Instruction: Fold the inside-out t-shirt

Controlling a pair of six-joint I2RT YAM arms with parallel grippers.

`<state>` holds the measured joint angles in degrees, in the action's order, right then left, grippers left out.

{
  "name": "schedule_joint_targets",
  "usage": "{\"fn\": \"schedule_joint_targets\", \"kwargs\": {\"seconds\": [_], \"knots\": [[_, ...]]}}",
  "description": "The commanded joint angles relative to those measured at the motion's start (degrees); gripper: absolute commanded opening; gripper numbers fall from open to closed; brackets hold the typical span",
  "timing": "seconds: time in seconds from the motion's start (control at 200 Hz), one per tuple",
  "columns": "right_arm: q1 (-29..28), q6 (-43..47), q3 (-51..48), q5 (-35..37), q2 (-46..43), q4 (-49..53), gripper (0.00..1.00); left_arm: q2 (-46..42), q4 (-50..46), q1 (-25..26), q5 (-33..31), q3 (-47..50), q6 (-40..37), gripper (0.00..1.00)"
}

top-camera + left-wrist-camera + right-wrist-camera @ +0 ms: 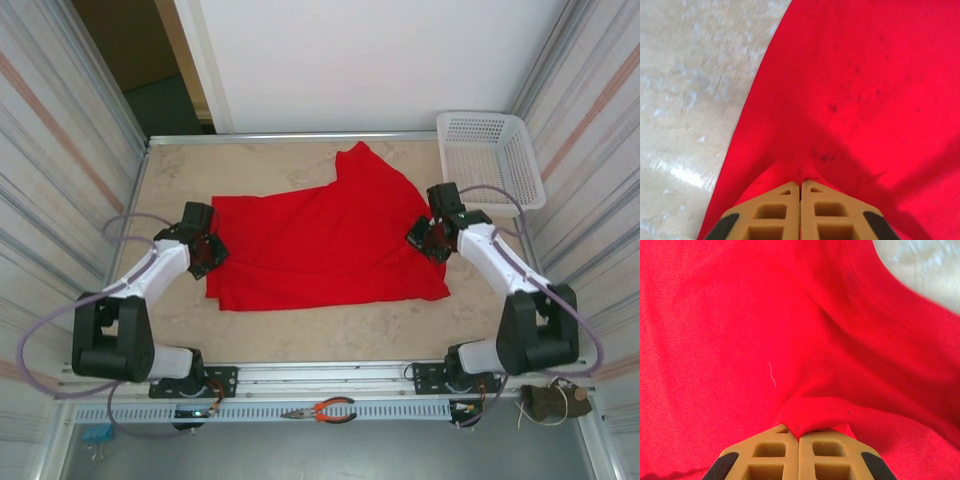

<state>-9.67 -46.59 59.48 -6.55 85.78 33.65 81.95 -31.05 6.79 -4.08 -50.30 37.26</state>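
One inside-out t-shirt (320, 240), bright red, lies spread across the middle of the table (300, 335), wider than it is deep, with one pointed flap reaching toward the far edge. Two arms work it, one at each side. One white plastic basket (490, 155) sits at the far right corner, apart from the cloth. One pair of orange-handled pliers (325, 411) lies on the front rail between the two arm bases.

At the shirt's left edge, the left pincer (207, 254) sits right on the border of the cloth. From its wrist camera, the two tan fingers (770, 210) stand pressed together with a hairline slit between them, and the left pincer (800, 182) has the red fabric (865, 100) drawn up in a ridge to its tips, nipped there. Bare table (685, 100) shows to the left of that edge.

At the shirt's right edge, the right pincer (425, 238) is held above the table just inside the cloth's border. Its wrist camera shows the right pincer (799, 432) closed tight on a small rolled fold of the shirt (715, 340), the fold bulging over the fingertips. One short pale thread (771, 374) lies on the fabric just beyond that fold, and a patch of table (925, 265) shows at the upper right.
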Motion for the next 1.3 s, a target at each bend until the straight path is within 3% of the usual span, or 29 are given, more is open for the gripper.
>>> {"fn": "schedule_joint_targets", "kwargs": {"seconds": [0.0, 0.085, 0.19, 0.386, 0.491, 0.581, 0.696, 1.027, 1.207, 1.293], "knots": [[1.3, 3.5, 5.6, -1.6, 4.7, -3.5, 0.28, 2.4, 0.6, -1.0, -2.5, -4.9, -2.8, 0.28], [1.5, 4.4, 7.9, -1.3, 4.9, -2.1, 0.45, 2.8, -1.9, -1.6, -4.1, -7.8, -2.9, 0.53], [1.5, 4.5, 5.0, 1.6, -0.8, 0.6, 0.51, -1.4, -4.4, -2.2, -4.7, -7.9, -2.3, 0.66], [2.5, 2.6, -8.7, 7.4, -16.1, 5.9, 0.67, -17.6, -7.2, 0.0, 2.2, 3.4, 4.5, 0.67], [3.7, 0.6, -15.7, 6.3, -20.3, 6.6, 0.69, -26.5, -10.5, 7.8, -0.7, 11.1, 10.8, 0.66], [3.7, -0.6, -20.4, 5.8, -21.3, 5.4, 0.7, -32.4, -13.2, 16.5, -6.6, 16.3, 18.7, 0.59], [3.7, -1.0, -23.0, 5.0, -19.1, 2.4, 0.7, -34.2, -15.0, 23.4, -13.2, 20.4, 26.3, 0.5], [3.7, -1.5, -23.5, 5.1, -11.5, -2.3, 0.63, -15.7, -10.0, 24.0, -18.7, 15.9, 21.5, 0.26], [3.8, -1.7, -23.9, 5.1, -10.4, -3.4, 0.48, -9.9, -8.6, 25.7, -20.6, 14.2, 20.9, 0.3], [3.9, -1.6, -23.9, 5.2, -10.1, -3.5, 0.33, -7.6, -7.6, 25.8, -20.9, 13.9, 21.0, 0.34]]}}
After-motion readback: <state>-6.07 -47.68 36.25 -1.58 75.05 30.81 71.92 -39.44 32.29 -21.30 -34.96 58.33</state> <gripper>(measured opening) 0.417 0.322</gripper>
